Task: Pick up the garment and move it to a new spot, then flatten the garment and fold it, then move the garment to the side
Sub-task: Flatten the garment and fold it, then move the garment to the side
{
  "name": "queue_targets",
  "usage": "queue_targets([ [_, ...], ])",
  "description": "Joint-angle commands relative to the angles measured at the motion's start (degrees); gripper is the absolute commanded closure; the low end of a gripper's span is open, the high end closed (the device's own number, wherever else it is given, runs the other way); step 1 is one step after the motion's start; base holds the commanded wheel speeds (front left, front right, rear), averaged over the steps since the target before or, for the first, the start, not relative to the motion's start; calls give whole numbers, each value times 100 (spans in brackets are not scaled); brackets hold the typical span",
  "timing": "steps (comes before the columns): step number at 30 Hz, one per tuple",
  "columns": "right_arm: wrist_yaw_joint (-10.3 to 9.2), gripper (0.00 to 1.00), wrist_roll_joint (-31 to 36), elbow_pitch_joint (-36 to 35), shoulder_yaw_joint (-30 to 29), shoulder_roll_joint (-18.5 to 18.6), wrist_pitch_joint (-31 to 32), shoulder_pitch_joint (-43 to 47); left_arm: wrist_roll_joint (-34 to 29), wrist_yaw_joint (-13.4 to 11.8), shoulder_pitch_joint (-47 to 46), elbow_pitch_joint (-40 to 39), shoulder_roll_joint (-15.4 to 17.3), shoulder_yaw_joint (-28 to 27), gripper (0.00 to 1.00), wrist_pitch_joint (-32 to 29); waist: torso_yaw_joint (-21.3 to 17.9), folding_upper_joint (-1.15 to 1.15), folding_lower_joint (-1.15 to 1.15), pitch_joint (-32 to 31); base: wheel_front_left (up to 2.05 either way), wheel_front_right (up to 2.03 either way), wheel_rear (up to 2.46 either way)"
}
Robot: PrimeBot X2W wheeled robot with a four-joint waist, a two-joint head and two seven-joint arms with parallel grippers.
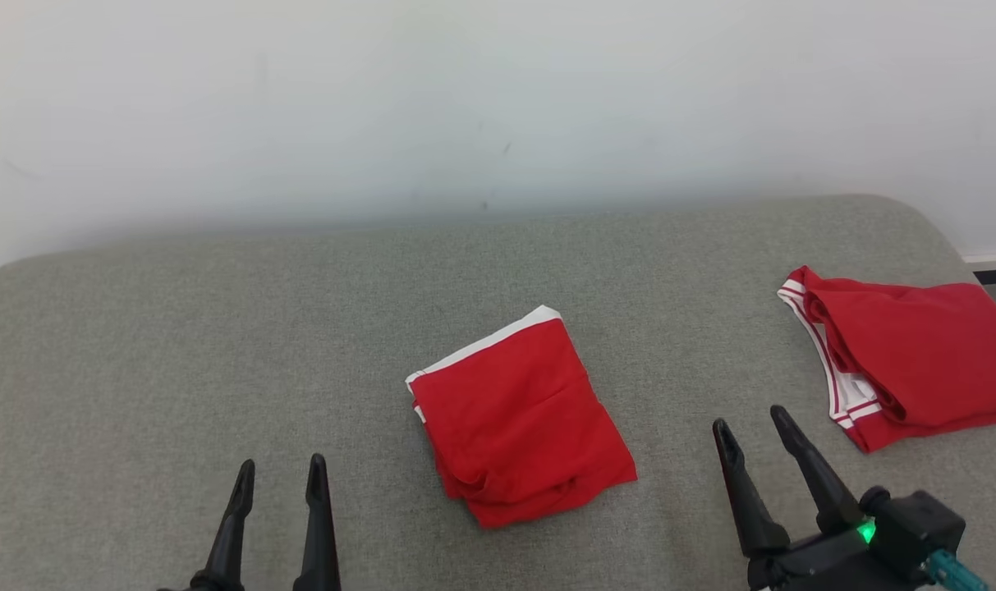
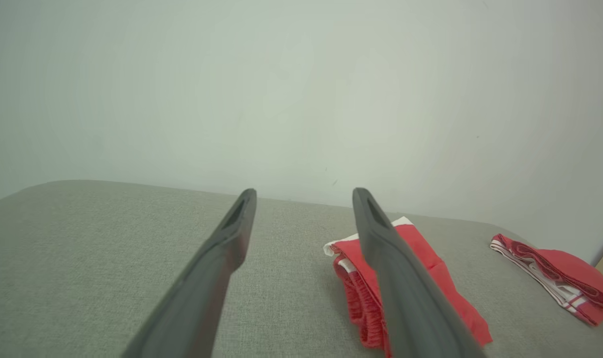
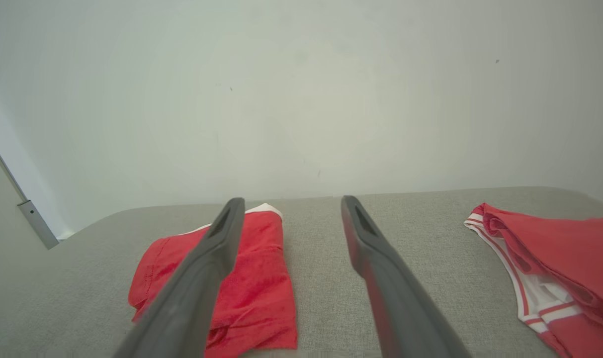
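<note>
Head view puts the red garment at the middle of the grey padded surface. It lies as a compact, roughly square packet, with its white waistband along the far edge and a slightly bunched fold at the near corner. Nothing touches it. By my reading the picking up, flattening and folding are done, and the step in hand is the last one: moving the packet to the side. The left wrist view shows stacked layers at the near edge, but how neatly they sit is hard to make out, so the fold may be looser than it looks from above.

The left gripper hovers near the front of the surface, off to the garment's left and apart from it, jaws spread and empty. The right gripper stands to the garment's right, near but not touching, likewise spread wide with nothing between its fingers.

Farther right, by the surface's edge, lies a second red garment with white-striped trim, loosely folded. A pale wall rises behind.

The next move calls for a grip that catches all the layers at once. After that comes a low carry or slide so the fold does not open, and a set-down that does not overlap the second garment.
</note>
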State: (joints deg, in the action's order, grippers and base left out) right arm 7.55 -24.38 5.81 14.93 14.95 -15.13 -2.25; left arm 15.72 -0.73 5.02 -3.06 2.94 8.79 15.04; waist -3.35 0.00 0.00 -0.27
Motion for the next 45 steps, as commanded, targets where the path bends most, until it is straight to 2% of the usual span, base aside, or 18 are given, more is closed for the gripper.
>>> queue_targets([
  [1,-16,0,136,-65,-46,-43,-1,122,9,27,123,33,-3,-57,0,10,-21,0,0,-39,0,0,0],
  [8,-16,0,577,-156,-167,-213,-1,580,-193,215,310,70,-6,-84,0,10,-9,0,0,-216,0,0,0],
  [22,-16,0,670,60,-232,-345,-1,843,-161,127,587,185,-7,-107,0,10,51,0,0,-444,0,0,0],
  [33,-16,0,623,135,-164,-346,-1,835,-327,219,619,289,-7,-110,0,10,71,0,0,-414,0,0,0],
  [45,-16,0,574,146,-129,-325,-1,775,-325,189,569,306,-7,-136,0,10,52,0,0,-416,0,0,0],
])
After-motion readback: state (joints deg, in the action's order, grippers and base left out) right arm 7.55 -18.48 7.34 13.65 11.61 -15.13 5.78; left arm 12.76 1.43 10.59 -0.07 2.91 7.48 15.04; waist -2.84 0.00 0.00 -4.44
